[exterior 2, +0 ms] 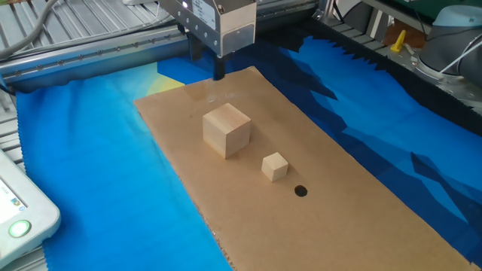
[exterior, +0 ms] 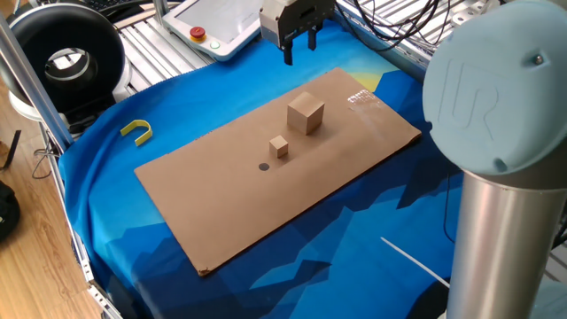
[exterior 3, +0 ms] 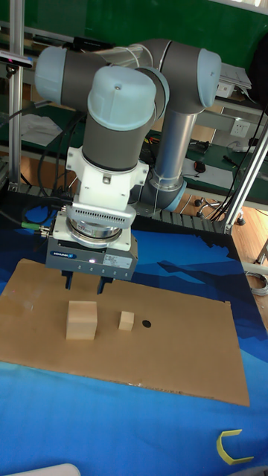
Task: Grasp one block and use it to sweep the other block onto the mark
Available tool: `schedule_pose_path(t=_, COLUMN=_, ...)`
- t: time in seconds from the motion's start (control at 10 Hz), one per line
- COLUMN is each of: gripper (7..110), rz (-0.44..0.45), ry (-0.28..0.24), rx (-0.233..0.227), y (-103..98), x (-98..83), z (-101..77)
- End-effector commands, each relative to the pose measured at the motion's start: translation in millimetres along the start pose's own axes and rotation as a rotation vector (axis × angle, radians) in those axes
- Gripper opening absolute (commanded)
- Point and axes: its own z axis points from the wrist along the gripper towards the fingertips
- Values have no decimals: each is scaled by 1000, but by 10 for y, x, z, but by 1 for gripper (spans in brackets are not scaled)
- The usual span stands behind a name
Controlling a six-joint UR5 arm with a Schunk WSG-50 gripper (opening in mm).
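Note:
The larger light-brown block (exterior: 306, 113) (exterior 2: 227, 129) (exterior 3: 82, 320) rests on the brown cardboard sheet (exterior: 213, 208). Beside it sits the tiny tan block (exterior: 280, 146) (exterior 2: 275, 166) (exterior 3: 126, 320). Just past that lies the mark (exterior: 263, 166) (exterior 2: 300, 191) (exterior 3: 146, 323), a dark dot. The three lie roughly in a line. My gripper (exterior: 299, 46) (exterior 2: 207, 66) (exterior 3: 85, 285) hangs open in the air above the sheet's far end, behind the large block. It touches nothing, and nothing is between its fingers.
A whitish tape patch (exterior: 361, 97) marks the sheet's far corner. A yellow U-shaped piece (exterior: 135, 131) lies on the blue cloth at the left. A white pendant with a red button (exterior: 217, 22) and a black round unit (exterior: 66, 58) stand beyond the cloth. The arm's grey column (exterior: 505, 204) fills the right.

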Motion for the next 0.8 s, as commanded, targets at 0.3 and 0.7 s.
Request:
schedule_pose_path(t=0.3, gripper=7, rz=7, ry=-30, rx=-2, y=-2, x=-73, z=-15)
schedule_pose_path(t=0.7, gripper=7, rz=8, ry=-29, rx=-24, y=52, x=-71, z=-16)
